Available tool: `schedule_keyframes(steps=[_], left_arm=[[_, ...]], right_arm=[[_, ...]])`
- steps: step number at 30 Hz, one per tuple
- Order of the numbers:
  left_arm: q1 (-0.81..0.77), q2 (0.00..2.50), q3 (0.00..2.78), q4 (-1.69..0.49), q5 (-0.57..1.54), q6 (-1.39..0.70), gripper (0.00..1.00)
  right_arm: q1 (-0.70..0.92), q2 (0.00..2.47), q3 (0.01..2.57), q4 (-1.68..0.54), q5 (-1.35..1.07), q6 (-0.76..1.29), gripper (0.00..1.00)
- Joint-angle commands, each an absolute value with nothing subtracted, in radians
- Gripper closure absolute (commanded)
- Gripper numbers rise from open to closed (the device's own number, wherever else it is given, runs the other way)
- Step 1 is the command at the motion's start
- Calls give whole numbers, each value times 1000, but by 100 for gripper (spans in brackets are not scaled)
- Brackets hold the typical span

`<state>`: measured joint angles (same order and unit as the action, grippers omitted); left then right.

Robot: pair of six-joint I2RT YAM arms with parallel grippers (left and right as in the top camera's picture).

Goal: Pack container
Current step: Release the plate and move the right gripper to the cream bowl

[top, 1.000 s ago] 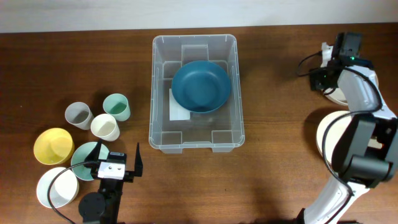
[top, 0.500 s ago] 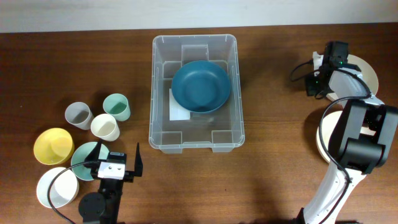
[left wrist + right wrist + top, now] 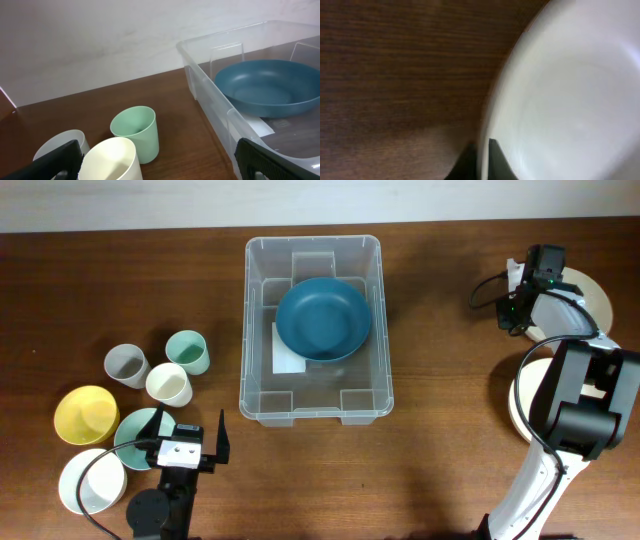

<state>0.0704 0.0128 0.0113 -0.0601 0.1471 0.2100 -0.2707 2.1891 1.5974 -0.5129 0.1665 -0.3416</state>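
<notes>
A: Right pincer [image 3: 481, 159] has snapped together since a second ago, and its wrist has slid a touch leftward in the upper right of the overhead frame; has the container [image 3: 316, 392] shifted?
B: No, it has stayed put. It sits at top centre of that frame, open side up, long axis running top to bottom, short ends toward the upper and lower edges.
A: Anything written on it?
B: One white label [image 3: 288, 364] on the base, left of middle, partly under the blue bowl [image 3: 323, 318] that lies in the upper half. Any print on it is too small to read.
A: What is the right pincer clamped on?
B: The rim of a white plate [image 3: 570, 90]; in the right wrist view the rim runs up between the two dark tips at the bottom edge. The container is well apart from it, off to the left across the table [image 3: 440, 360].
A: And the left pincer [image 3: 190, 430]?
B: Jaws wide apart, at lower left of the overhead frame. The container lies up and to the right of it, near but not touching; in the left wrist view its near corner fills the right side, with the bowl inside.
A: What stands between?
B: A green cup [image 3: 187, 352], left of the container and above that pincer
</notes>
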Motion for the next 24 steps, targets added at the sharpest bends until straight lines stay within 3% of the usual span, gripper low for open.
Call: schedule_keyframes(steps=[1, 6, 14, 24], left_arm=[[68, 6, 9, -65, 162, 222, 1], [68, 6, 9, -65, 162, 222, 1], [68, 6, 9, -65, 162, 222, 1], [68, 6, 9, -65, 162, 222, 1]], right_arm=[[-278, 2201, 1592, -502, 169, -332, 96], [-274, 2181, 1596, -493, 180, -332, 96], [-193, 1941, 1652, -501, 221, -448, 96], [165, 1696, 1655, -560, 212, -667, 96]])
